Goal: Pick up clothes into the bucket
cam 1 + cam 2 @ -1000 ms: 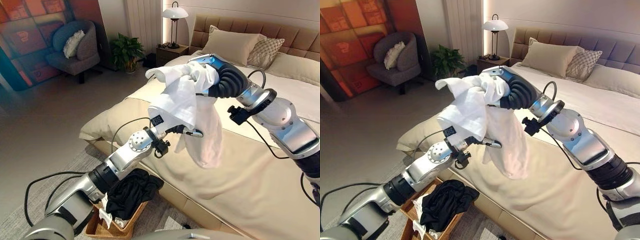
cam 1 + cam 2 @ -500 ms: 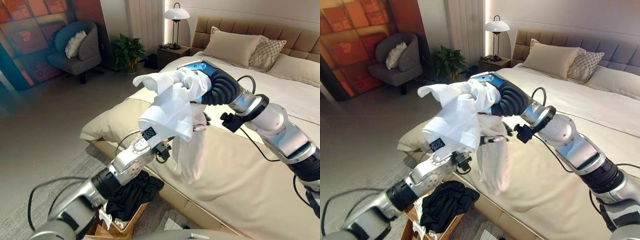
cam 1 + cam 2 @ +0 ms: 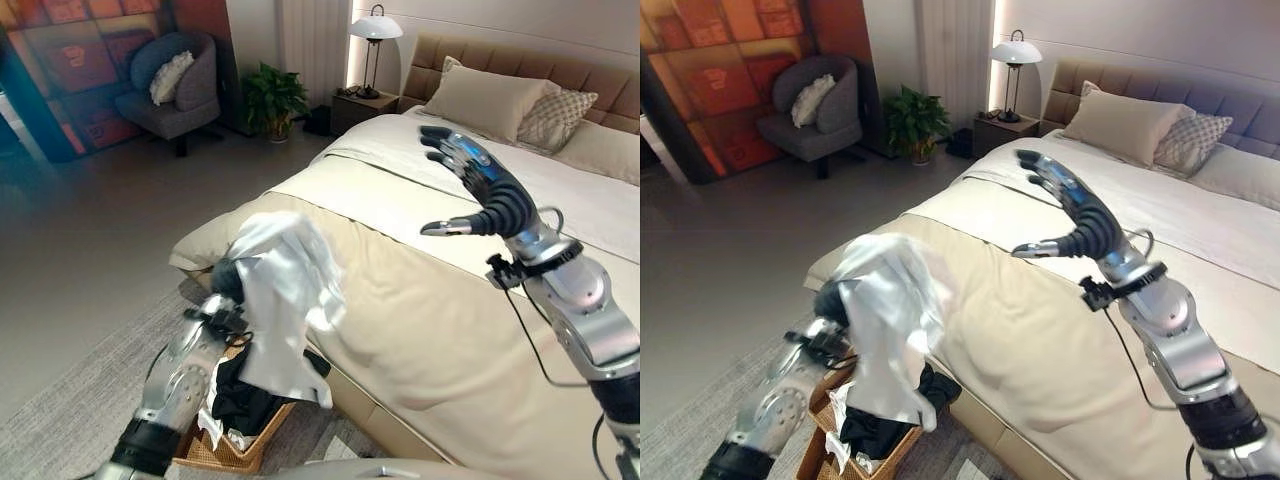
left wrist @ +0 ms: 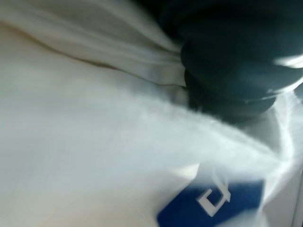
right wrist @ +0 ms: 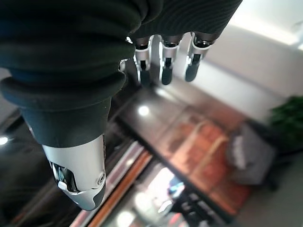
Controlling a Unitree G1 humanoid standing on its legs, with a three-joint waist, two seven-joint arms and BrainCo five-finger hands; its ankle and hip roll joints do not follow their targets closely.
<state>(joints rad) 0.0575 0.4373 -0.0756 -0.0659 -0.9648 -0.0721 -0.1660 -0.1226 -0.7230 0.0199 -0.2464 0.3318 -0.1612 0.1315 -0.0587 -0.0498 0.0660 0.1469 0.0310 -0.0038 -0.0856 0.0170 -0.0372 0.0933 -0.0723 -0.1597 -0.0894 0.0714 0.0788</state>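
Note:
A white garment [image 3: 285,300] hangs draped over my left hand [image 3: 226,280], just above a wicker basket [image 3: 215,452] on the floor at the bed's corner. The cloth hides that hand's fingers; the left wrist view shows the dark cover and the white garment [image 4: 94,142] with a blue label. A black garment [image 3: 880,430] and some white cloth lie in the basket. My right hand [image 3: 470,180] is raised over the bed, open with its fingers [image 5: 163,64] spread, holding nothing.
The bed [image 3: 450,330] with a beige cover fills the right side, with pillows [image 3: 490,100] at its head. A lamp [image 3: 378,25], a plant [image 3: 272,100] and a grey armchair [image 3: 180,85] stand at the back. A rug [image 3: 70,420] lies under the basket.
My right hand has let go of the white garment and drawn back over the bed. My left arm has moved sideways with the garment to just above the basket. The camera has shifted too.

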